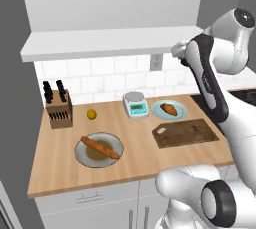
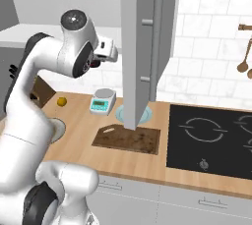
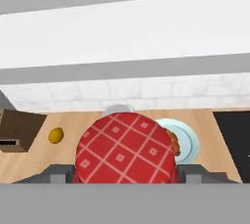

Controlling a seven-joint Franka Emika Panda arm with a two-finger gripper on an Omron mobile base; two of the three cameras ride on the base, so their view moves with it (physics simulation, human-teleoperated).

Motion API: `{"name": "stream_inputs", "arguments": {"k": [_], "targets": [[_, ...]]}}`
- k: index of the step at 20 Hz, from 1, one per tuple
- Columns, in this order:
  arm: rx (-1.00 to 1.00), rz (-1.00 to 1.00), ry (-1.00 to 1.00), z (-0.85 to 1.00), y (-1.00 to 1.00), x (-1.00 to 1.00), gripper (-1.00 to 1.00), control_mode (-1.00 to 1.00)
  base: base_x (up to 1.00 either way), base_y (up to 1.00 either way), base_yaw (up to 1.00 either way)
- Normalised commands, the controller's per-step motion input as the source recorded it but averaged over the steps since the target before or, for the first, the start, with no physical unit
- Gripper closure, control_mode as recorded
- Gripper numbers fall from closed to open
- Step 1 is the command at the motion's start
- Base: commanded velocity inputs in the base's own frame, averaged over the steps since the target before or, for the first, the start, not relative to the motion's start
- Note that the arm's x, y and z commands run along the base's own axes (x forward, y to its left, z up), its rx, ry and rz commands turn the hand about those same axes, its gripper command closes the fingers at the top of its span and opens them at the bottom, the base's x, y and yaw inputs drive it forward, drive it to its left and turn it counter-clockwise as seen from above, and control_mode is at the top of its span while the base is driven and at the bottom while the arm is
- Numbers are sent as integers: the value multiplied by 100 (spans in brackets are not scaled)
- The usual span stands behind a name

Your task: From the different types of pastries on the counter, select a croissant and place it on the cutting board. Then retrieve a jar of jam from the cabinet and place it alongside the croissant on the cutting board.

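Hand view gives us the jar of jam [image 3: 126,148] close up, its red top crossed by a white diamond lattice, clamped between our gripper [image 3: 126,174] fingers, one on each side; we can read no writing on it. Below it lie the counter [image 3: 205,120], a lemon [image 3: 56,135] and a pale blue plate [image 3: 188,140] holding the croissant [image 3: 173,142]. From the left base view we see that croissant [image 1: 169,109] on its plate [image 1: 181,113] behind the bare cutting board [image 1: 185,133], a baguette [image 1: 100,147] on a grey plate [image 1: 85,155], a scale [image 1: 135,105] whose display is too small to read, and a knife block [image 1: 59,109].
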Motion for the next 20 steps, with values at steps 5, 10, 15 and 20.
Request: {"name": "stream_inputs", "arguments": {"k": [5,10,15,20], "targets": [[7,-5,-11,-46,-2,-100,100,-100,0,0,0],[2,-1,-2,-21,3,-63,100,-100,0,0,0],[-2,1,21,-12,1,58,100,-100,0,0,0],[0,0,13,-69,3,-42,100,-100,0,0,0]]}}
